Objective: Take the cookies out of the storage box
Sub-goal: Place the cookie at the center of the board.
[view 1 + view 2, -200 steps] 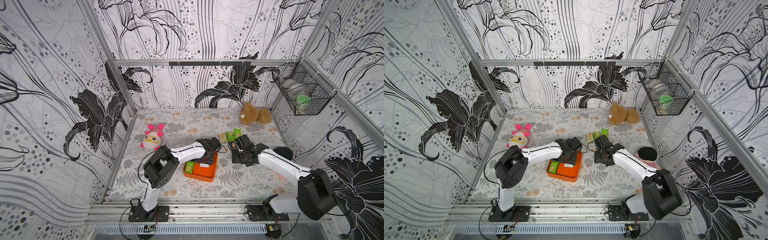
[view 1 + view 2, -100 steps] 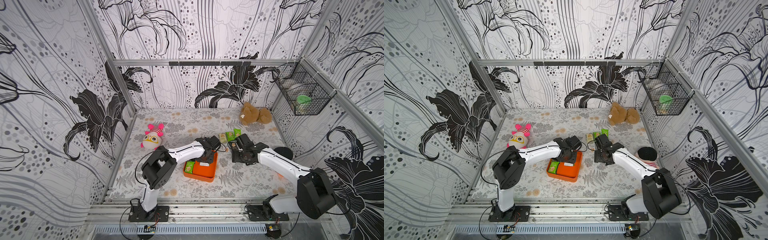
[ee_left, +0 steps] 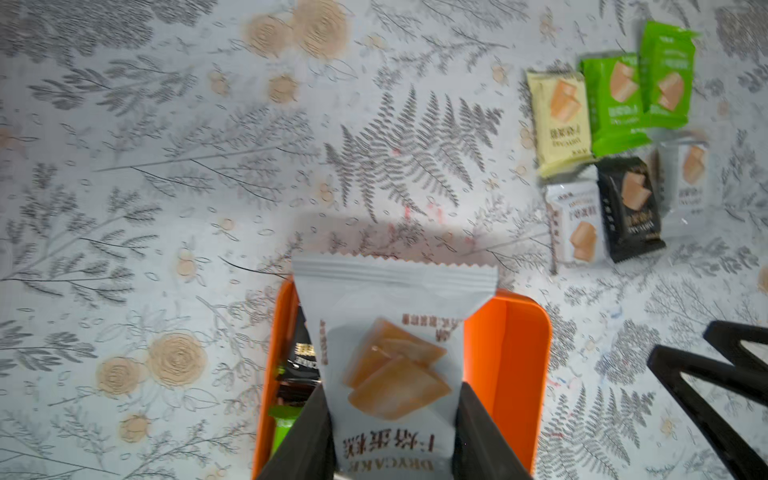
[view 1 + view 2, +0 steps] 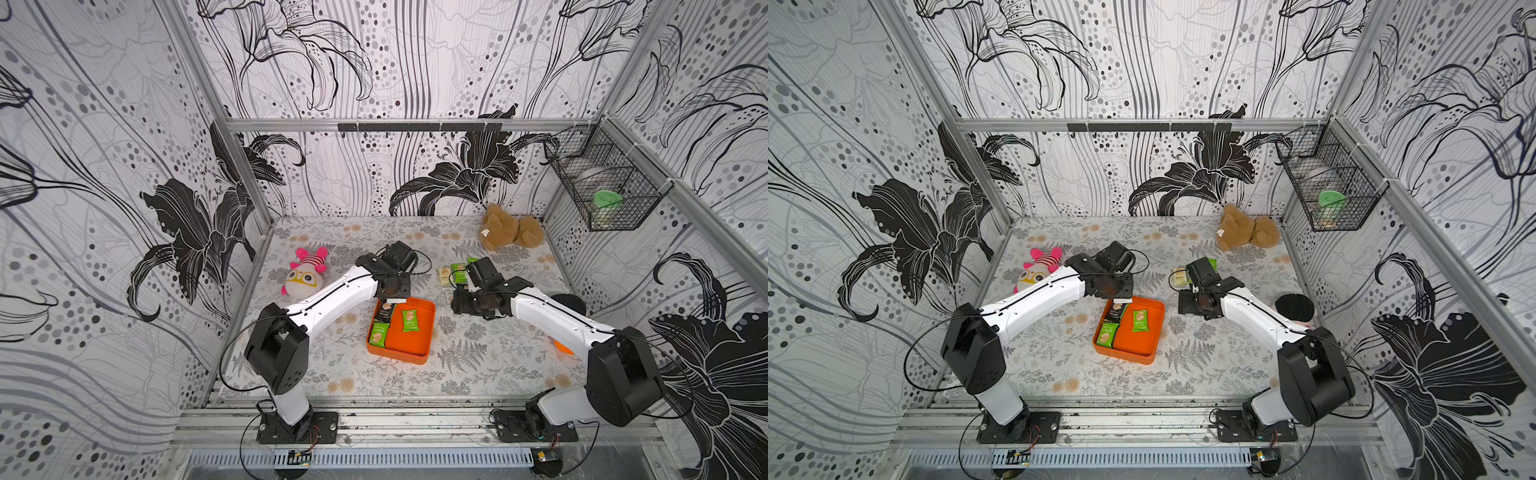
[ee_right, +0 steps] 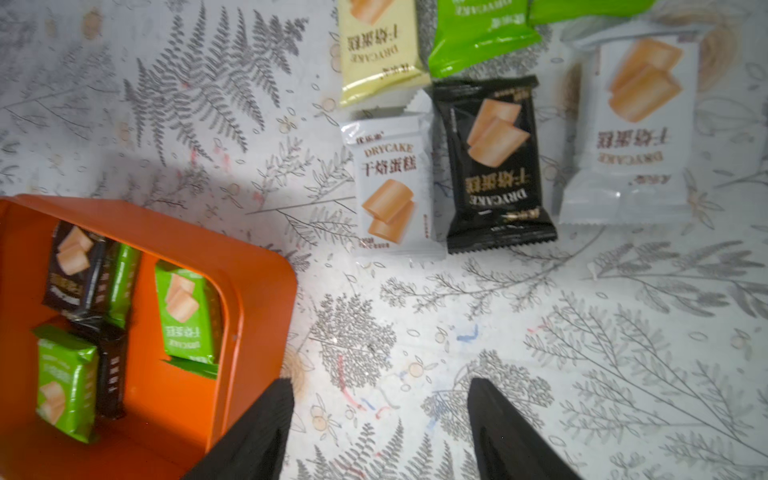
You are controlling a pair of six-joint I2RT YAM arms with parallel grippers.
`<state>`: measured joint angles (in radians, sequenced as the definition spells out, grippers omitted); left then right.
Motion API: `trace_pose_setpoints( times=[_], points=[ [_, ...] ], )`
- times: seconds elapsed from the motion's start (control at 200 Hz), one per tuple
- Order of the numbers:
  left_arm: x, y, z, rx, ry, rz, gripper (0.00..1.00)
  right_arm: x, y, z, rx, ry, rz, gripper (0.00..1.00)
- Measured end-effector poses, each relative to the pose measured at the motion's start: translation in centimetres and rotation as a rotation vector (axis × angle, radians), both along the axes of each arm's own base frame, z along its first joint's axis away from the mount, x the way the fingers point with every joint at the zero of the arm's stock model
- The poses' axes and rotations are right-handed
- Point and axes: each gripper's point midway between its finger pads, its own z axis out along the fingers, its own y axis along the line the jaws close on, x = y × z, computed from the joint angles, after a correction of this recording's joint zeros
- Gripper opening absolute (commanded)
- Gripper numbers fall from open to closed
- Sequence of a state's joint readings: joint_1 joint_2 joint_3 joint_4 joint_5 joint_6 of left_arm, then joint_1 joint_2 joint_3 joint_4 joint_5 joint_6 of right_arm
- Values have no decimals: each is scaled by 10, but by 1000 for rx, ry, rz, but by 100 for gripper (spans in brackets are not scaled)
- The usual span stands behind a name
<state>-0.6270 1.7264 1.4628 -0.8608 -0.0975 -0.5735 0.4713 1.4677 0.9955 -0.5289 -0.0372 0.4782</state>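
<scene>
1. Covering the whole floor of the cell, a flowered cloth (image 4: 478, 365) carries everything else.
2. The left arm (image 4: 332, 295) reaches from the front rail to the far edge of the orange box. The right arm (image 4: 552, 316) reaches to the cloth just beside the box's far right corner.
3. The orange box (image 4: 409, 349) sits flat near the middle of the cloth, between the 2 arms.
4. The left gripper (image 3: 392, 415) is clamped on 1 white packet (image 3: 390, 324), held over the box's far wall.
5. The right gripper (image 5: 380, 386) hangs over bare cloth with its jaws wide and nothing between them.
6. Inside the box, green and black packets (image 5: 187, 316) lie mostly toward the side nearer the left arm, some overlapping.
7. 6 packets (image 3: 623, 203) lie out on the cloth beyond the box, close together near the right gripper: 1 pale yellow, 2 green, 2 white, 1 black.
</scene>
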Motion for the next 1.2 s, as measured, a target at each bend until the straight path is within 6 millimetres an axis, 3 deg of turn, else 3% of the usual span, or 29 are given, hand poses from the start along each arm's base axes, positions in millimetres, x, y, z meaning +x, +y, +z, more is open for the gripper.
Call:
trace_pose_setpoints(
  times=[0.27, 0.521, 0.746, 1.036, 1.202],
  points=[
    [46, 78, -11, 69, 15, 109, 41, 23, 17, -1, 24, 3, 13, 72],
    [82, 112, -63, 144, 95, 125, 41, 30, 19, -7, 11, 13, 9, 72],
    [98, 128, -101, 171, 151, 127, 41, 32, 14, -7, -16, 8, -4, 72],
    [104, 127, -119, 164, 164, 121, 41, 31, 6, -9, -54, 10, -22, 72],
    [105, 126, -123, 159, 167, 116, 54, 30, 3, -6, -63, 4, -29, 72]
  ],
)
